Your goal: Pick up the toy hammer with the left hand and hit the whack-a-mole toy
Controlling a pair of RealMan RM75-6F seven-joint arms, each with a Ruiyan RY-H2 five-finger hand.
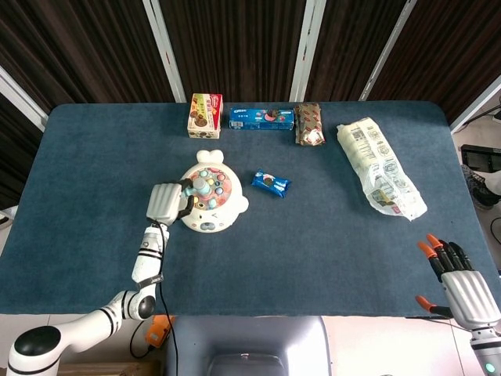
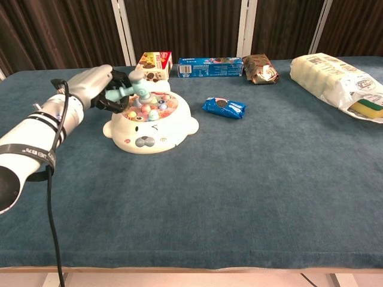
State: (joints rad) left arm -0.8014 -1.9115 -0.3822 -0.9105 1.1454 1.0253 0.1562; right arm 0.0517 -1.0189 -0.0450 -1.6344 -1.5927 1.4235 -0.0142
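My left hand grips the handle of a pale teal toy hammer. The hammer's head hovers over the left part of the whack-a-mole toy, a white whale-shaped base with several pastel pegs on top; whether it touches the pegs I cannot tell. My right hand is at the front right corner, its fingers over the table, spread and holding nothing; the chest view does not show it.
A blue cookie packet lies right of the toy. Along the back edge stand a snack box, a long blue box and a brown packet. A large white bag lies at the right.
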